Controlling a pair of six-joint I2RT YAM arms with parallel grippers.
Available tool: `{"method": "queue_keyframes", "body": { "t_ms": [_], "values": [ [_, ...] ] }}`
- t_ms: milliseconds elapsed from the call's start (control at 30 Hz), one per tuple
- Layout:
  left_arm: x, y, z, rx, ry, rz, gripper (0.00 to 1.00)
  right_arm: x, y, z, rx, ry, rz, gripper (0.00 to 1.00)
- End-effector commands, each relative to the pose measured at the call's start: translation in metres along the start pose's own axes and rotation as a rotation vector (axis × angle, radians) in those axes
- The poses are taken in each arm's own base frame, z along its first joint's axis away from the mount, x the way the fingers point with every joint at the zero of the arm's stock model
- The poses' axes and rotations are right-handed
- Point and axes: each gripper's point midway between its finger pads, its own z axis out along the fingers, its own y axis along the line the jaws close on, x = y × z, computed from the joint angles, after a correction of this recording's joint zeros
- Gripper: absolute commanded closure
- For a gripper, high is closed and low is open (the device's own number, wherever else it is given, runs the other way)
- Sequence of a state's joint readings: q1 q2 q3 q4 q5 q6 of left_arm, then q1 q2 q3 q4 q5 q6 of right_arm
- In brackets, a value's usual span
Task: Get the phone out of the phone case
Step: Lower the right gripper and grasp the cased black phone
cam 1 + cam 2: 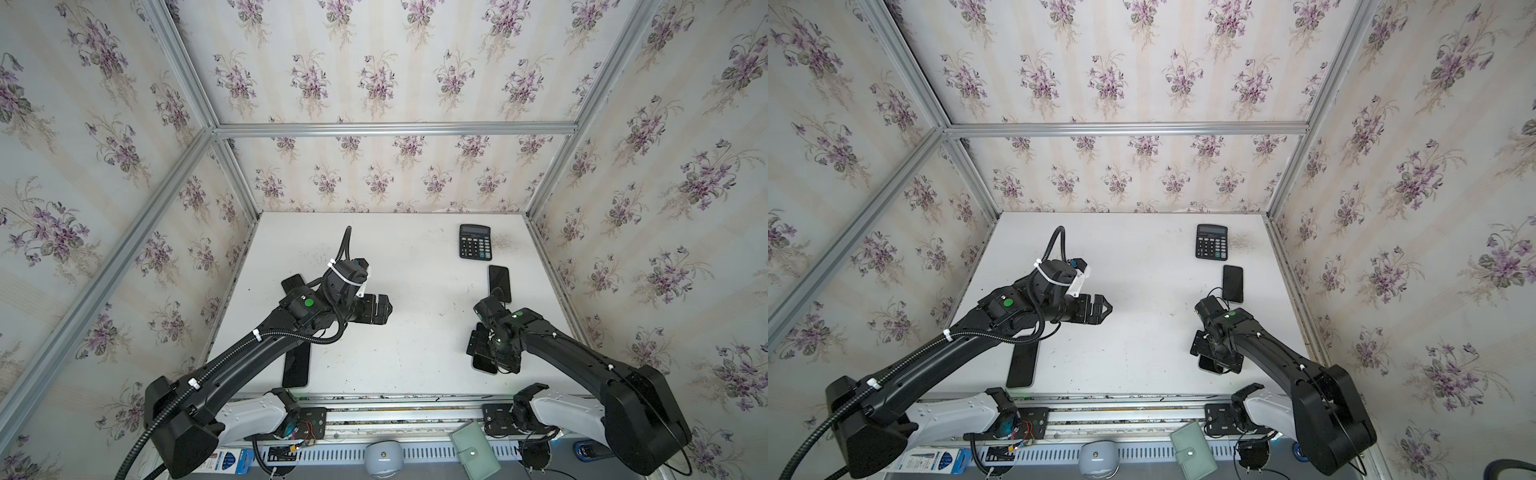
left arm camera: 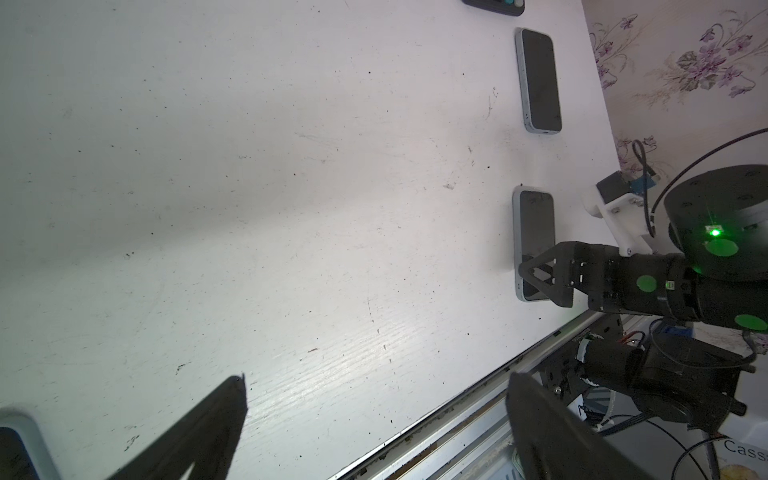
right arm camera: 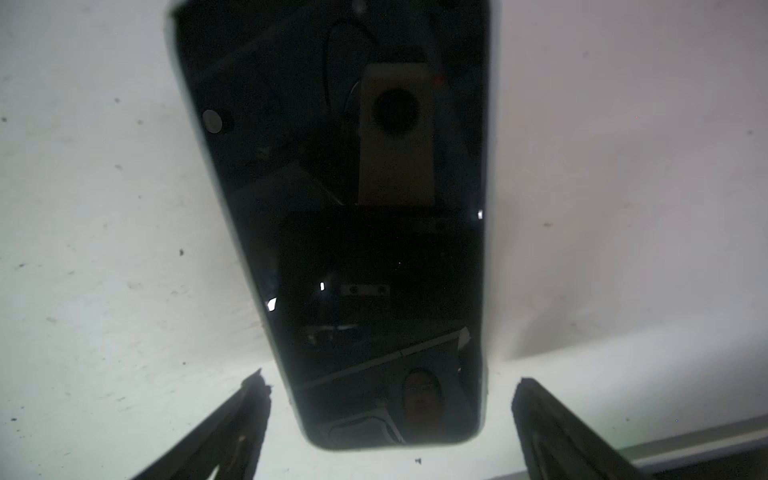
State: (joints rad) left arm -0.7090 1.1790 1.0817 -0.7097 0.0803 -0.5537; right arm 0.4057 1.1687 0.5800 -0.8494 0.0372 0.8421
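The black left arm (image 1: 232, 357) reaches forward, its black parallel left gripper (image 1: 384, 309) tilted downward, jaws spread wide and empty. The black right arm (image 1: 573, 353) bends at the wrist, its right gripper (image 2: 542, 286) pointing down, jaws parted wide

Calc (image 1: 475, 242) at back R, phone (image 1: 499, 283) just in front

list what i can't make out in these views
- near right phone: mostly under the right gripper in both top views; far end cut off in the right wrist view.
- far left phone: mostly behind the left arm in a top view.
- near left phone: one end under that arm; only a corner in the left wrist view.
- calculator: key labels too small.
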Motion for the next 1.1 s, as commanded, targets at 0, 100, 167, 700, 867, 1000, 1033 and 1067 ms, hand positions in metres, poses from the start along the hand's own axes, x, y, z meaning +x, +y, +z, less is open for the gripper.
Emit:
{"method": "queue_keyframes", "body": {
  "t_ms": [0, 100, 167, 700, 867, 1000, 1033, 1067],
  "values": [
    [-0.005, -0.001, -0.001, -0.001, -0.013, 0.019, 0.0, -0.002, -0.007, 0.001, 0.035, -0.024, 0.017, 0.06],
    [-0.007, -0.001, -0.001, 0.0, -0.015, 0.021, 0.0, -0.001, -0.002, 0.004, 0.005, -0.02, 0.019, 0.07],
    [-0.008, 0.0, -0.001, 0.001, -0.014, 0.023, 0.0, 0.0, 0.0, 0.007, -0.001, -0.011, 0.02, 0.08],
    [-0.016, -0.001, -0.001, 0.024, -0.011, 0.025, 0.0, 0.001, -0.001, 0.014, 0.001, -0.008, 0.043, 0.26],
    [-0.019, -0.003, -0.001, 0.032, -0.01, 0.022, 0.0, 0.0, -0.001, 0.013, -0.004, -0.018, 0.047, 0.35],
    [-0.024, -0.009, -0.004, 0.056, -0.019, 0.018, 0.0, -0.005, 0.004, 0.009, -0.056, -0.06, 0.044, 0.44],
    [-0.026, -0.011, -0.006, 0.066, -0.023, 0.015, 0.0, -0.006, 0.007, 0.007, -0.076, -0.075, 0.043, 0.46],
    [-0.025, -0.011, 0.003, 0.062, 0.001, 0.011, 0.0, -0.009, 0.009, 0.004, -0.094, -0.091, 0.043, 0.48]
  ]
}}
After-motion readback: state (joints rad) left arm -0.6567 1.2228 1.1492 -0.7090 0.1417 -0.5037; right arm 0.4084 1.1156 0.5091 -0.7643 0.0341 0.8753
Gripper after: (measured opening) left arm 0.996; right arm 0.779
